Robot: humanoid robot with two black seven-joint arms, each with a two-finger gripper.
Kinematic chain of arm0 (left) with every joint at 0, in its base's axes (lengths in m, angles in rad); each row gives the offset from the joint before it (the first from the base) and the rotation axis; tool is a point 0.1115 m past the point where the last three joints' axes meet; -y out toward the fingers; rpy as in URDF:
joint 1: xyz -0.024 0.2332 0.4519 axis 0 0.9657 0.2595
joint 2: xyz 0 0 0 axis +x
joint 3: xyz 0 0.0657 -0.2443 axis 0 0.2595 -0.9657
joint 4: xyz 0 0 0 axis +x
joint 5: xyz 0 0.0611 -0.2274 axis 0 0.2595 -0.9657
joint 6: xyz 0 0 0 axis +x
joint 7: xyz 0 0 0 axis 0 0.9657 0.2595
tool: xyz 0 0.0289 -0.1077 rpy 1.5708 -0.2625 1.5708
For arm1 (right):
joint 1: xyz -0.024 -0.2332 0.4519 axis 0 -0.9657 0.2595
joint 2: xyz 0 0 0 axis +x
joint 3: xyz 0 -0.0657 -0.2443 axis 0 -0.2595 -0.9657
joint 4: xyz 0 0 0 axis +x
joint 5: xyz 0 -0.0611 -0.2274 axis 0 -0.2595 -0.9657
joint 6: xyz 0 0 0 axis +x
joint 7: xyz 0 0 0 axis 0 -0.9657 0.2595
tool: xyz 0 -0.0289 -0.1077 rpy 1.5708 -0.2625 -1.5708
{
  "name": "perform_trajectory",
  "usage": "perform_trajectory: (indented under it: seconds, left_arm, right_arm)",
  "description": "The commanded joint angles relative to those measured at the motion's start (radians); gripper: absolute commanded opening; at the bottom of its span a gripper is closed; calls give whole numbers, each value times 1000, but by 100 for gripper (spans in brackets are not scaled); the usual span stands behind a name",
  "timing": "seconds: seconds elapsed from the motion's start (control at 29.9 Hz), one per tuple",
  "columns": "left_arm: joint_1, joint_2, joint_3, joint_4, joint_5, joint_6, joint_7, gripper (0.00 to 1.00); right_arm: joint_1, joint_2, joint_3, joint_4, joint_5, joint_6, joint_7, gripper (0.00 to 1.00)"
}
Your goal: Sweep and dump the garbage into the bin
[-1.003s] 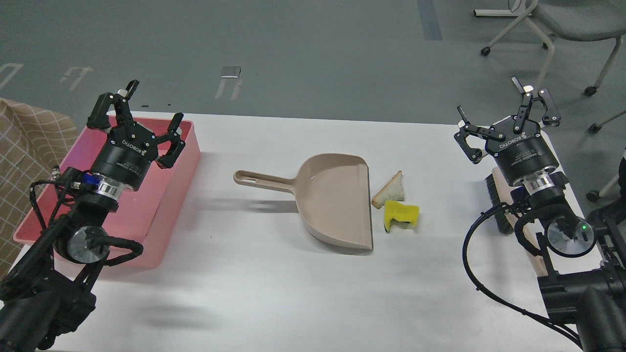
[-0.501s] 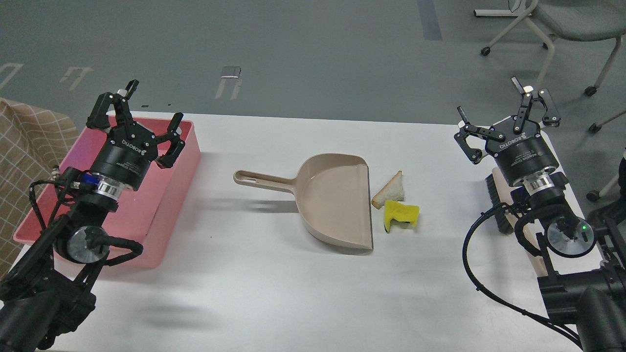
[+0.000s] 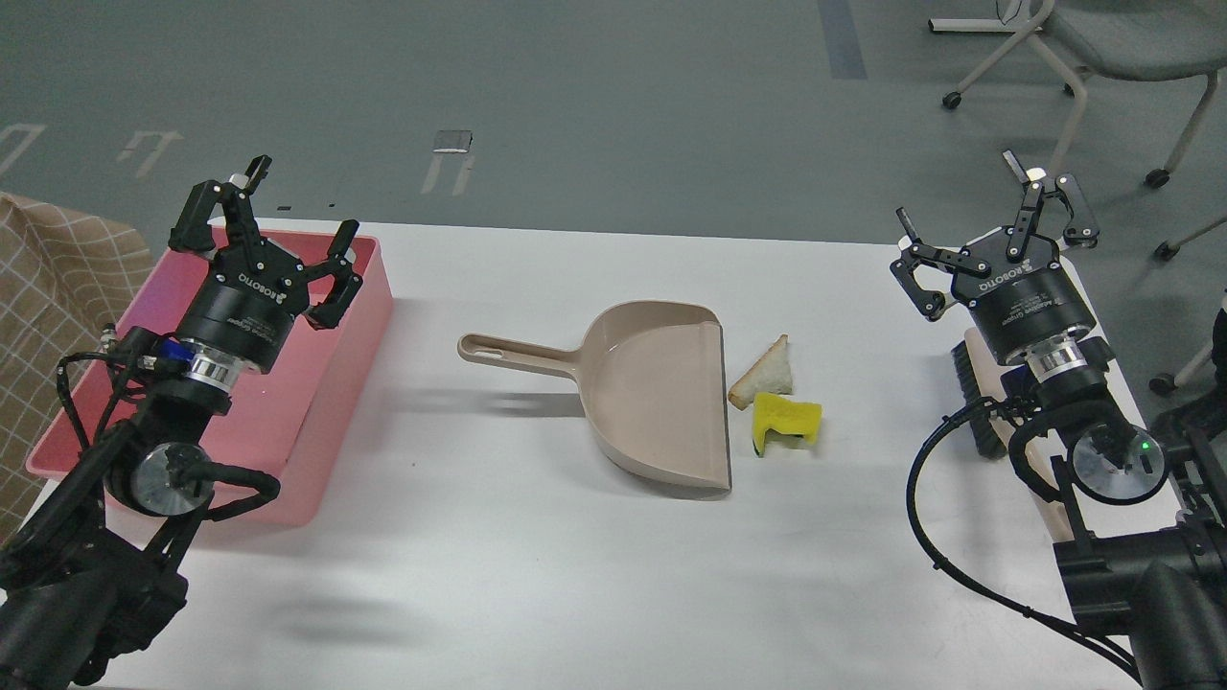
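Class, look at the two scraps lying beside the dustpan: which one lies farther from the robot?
The bread slice, white and triangular with a brown crust. It lies beyond the yellow sponge chunk, which sits nearer the robot.

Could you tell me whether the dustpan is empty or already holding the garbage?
Empty: the dustpan shows bare inside; the bread slice and sponge chunk lie on the table beside its open edge.
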Motion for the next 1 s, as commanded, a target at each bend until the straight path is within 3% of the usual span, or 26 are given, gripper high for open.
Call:
perform_trajectory:
  seconds: [0.0,0.97]
  left_arm:
    - [-3,-1,0,0,0,1,0,98]
    - [-1,-1,-1,0,0,0,-1,98]
  right_arm:
    - [-1,1,0,0,0,0,0,100]
    - [2,1,0,-1,0,0,1,100]
